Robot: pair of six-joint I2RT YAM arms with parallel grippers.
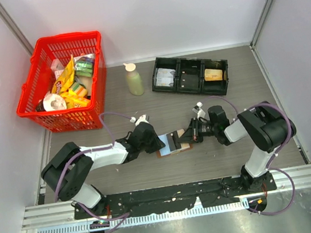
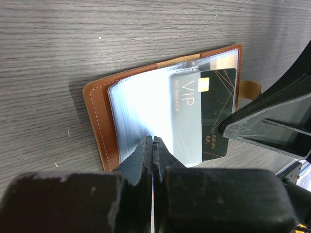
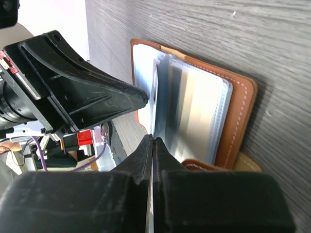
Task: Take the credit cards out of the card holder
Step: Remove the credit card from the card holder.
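The card holder (image 1: 174, 143) sits open around the middle of the counter. The left gripper (image 2: 153, 141) pinches its sleeves (image 2: 141, 109), and the right gripper (image 3: 152, 141) is clamped on the VIP card (image 2: 218, 104).

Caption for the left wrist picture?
Left hand, shut, at the open brown card holder, with a dark VIP card in its sleeves.

Card holder (image 1: 175, 143) lies mid-surface, a credit card (image 2: 218, 114) seemingly part-way inside it; basket (image 1: 31, 96) in the far left corner, bottle (image 1: 133, 80) and tray (image 1: 191, 82) along the far edge.
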